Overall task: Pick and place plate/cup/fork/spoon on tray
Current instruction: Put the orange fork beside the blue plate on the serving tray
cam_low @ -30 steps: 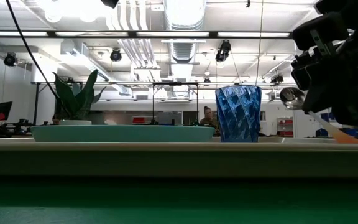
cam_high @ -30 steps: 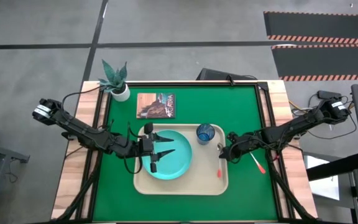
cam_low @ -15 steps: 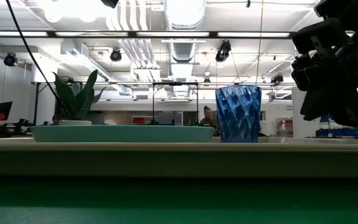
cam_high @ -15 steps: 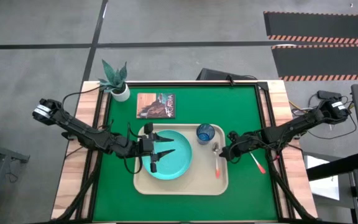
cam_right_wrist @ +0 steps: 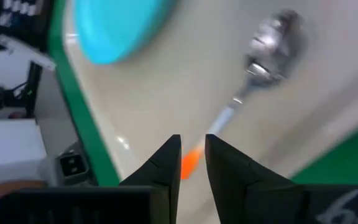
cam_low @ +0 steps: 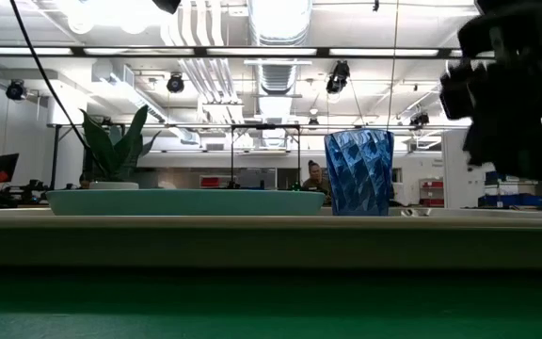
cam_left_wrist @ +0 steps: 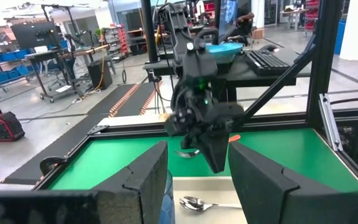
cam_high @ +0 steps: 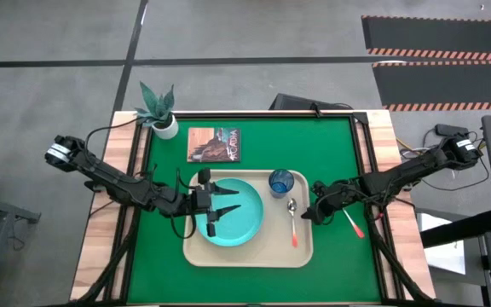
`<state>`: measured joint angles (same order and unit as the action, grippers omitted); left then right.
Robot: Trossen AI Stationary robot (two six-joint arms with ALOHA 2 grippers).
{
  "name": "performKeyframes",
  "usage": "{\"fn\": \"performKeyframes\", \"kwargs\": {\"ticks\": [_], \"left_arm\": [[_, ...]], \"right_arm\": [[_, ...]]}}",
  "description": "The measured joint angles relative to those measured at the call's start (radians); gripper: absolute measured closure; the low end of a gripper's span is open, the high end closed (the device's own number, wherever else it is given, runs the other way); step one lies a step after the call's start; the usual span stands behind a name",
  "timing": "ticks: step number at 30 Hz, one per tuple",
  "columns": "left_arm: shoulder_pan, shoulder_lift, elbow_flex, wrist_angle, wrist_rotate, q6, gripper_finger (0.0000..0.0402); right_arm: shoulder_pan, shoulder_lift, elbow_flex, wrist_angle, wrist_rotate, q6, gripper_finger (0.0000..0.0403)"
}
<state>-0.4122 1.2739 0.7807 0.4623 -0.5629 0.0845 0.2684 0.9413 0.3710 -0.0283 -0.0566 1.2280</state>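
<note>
On picture card (cam_high: 214,143), title reads ACADIA.

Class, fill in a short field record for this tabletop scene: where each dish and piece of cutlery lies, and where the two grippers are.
tray: beige, centre of the green table
plate: turquoise, on the tray's left part
cup: dark blue, upright on the tray, right of the plate
spoon: lying flat on the tray, below the cup, free of any grip
fork: on the green mat, right of the tray
left gripper: open, over the plate
right gripper: nearly closed, at the tray's right rim beside the spoon
</note>
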Motion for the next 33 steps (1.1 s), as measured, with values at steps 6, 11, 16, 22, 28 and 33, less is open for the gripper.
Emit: {"fn": "performKeyframes", "kwargs": {"ticks": [6,11,16,22,28,33], "left_arm": [[0.000,0.000,0.000,-0.001,0.000,0.000,0.0246],[0.000,0.000,0.000,0.000,0.000,0.000,0.0246],[0.000,0.000,0.000,0.000,0.000,0.000,0.0246],[0.000,0.000,0.000,0.000,0.000,0.001,0.0246],[0.000,0.000,0.000,-0.001,0.000,0.001,0.0246],[0.000,0.000,0.000,0.000,0.000,0.001,0.0246]], "right_arm": [[0.002,-0.009,0.110,-0.108,0.067,-0.214,0.0354],[0.024,0.013,0.164,-0.192,0.202,-0.504,0.0375],[0.104,0.057,0.137,-0.193,0.359,-0.825,0.0392],[0.187,0.163,0.161,-0.174,0.528,-0.904,0.0394],[0.215,0.284,0.383,-0.434,0.536,-0.884,0.0394],[0.214,0.403,0.506,-0.535,0.503,-0.884,0.0394]]}}
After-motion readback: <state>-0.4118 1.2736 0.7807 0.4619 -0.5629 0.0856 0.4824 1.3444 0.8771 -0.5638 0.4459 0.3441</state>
